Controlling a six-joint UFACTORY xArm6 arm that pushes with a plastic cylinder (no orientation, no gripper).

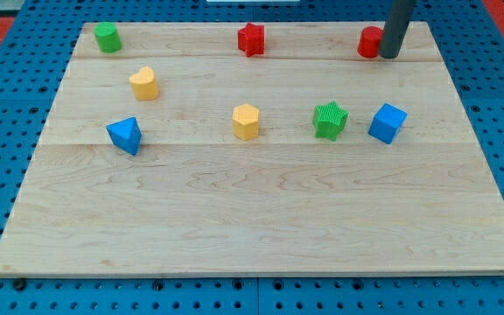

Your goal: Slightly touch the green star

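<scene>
Bright, even light covers the wooden board (261,219), with no glare. Blocks cast only faint, short shadows. Focus is sharp throughout, with no visible edge distortion.

The wooden bench (261,219) carries eight blocks: green cylinder (107,38), red star (250,39), red block (370,42), yellow heart (144,83), blue triangle (125,135), yellow hexagon (246,121), green star (330,120), blue cube (387,122).
</scene>
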